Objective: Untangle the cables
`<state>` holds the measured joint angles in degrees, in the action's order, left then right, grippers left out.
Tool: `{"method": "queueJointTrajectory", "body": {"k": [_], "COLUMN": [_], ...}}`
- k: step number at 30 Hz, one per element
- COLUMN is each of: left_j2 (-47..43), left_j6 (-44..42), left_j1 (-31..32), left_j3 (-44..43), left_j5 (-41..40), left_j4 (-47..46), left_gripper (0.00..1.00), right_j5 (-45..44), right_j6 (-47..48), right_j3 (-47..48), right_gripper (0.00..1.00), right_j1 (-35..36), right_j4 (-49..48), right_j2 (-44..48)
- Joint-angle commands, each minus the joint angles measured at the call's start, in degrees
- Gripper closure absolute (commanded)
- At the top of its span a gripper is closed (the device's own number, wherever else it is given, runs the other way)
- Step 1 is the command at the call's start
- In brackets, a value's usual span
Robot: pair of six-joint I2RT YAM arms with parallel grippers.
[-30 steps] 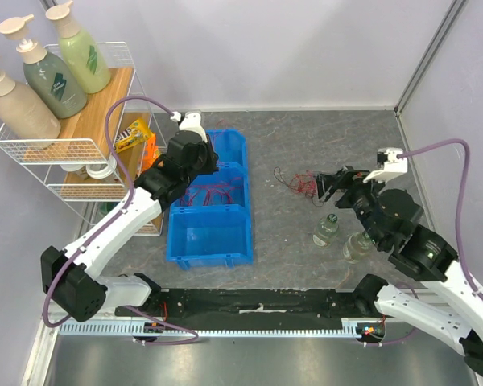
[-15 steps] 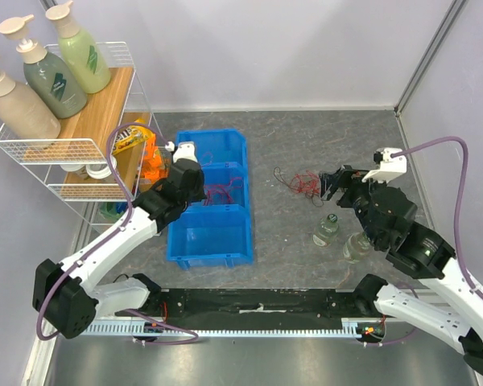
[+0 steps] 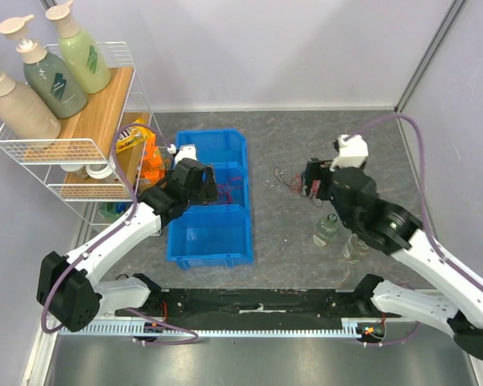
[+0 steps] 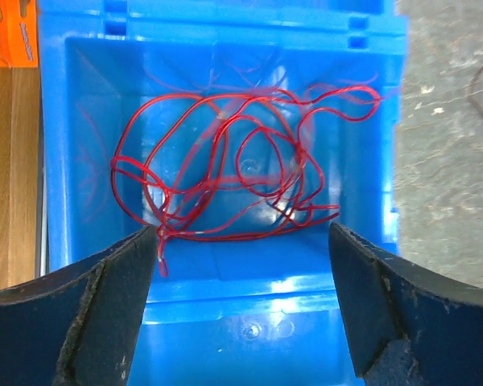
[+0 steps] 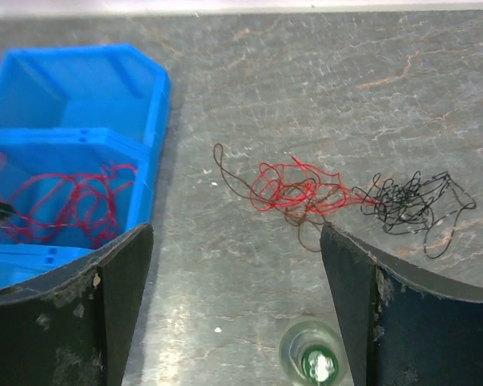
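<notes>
Two lots: red cables (image 4: 225,173) in blue bin (image 4: 225,20) (seemingly sorted); tangle (image 5: 306,191) right, pending; left gripper (image 4: 241,249), right gripper (image 5: 235,233) agape, empty.

Loose red cable (image 4: 225,165) looped inside blue bin (image 4: 372,201), red-and-black tangle (image 5: 338,195) spread on grey table (image 5: 306,80)

Top cam sits high behind the arm bases (image 3: 133,289) looking down over the whole table (image 3: 306,137), left wrist cam hangs close, straight down into the middle blue bin (image 4: 55,161), and right wrist cam looks forward from farther back, sharing that bin's red cables (image 4: 225,173).
</notes>
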<state>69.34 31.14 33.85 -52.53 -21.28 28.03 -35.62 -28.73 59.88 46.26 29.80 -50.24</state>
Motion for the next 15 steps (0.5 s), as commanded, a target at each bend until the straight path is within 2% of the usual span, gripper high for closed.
{"method": "queueJointTrajectory", "body": {"k": [1,4,6,8,10,15], "left_j2": [-5.87,-10.44,-12.38,-13.88,-15.28,-16.26], "left_j6": [1.30,-1.77,-3.27,-4.15,-5.12,-7.05], "left_j1": [-0.01,0.08,-0.01,0.08,0.08,0.17], "left_j3": [-4.07,-2.58,-1.52,-0.73,0.50,2.35], "left_j5": [1.67,8.50,14.22,19.49,21.01,31.19], "left_j4": [-0.70,-5.60,-8.77,-11.23,-13.43,-18.97], "left_gripper": [0.07,0.10,0.14,0.17,0.17,0.15], "right_j5": [3.42,16.93,22.06,24.35,26.29,25.69], "right_j6": [6.48,10.61,14.39,18.78,21.42,22.93], "right_j3": [6.99,10.95,13.67,16.92,20.88,27.39], "right_gripper": [0.07,0.13,0.19,0.25,0.30,0.37], "right_j1": [-3.61,-13.36,-15.49,-15.59,-15.59,-15.32], "right_j4": [3.76,5.09,5.44,5.53,5.71,5.80], "right_j2": [-11.43,-23.29,-30.32,-37.09,-43.42,-54.87]}}
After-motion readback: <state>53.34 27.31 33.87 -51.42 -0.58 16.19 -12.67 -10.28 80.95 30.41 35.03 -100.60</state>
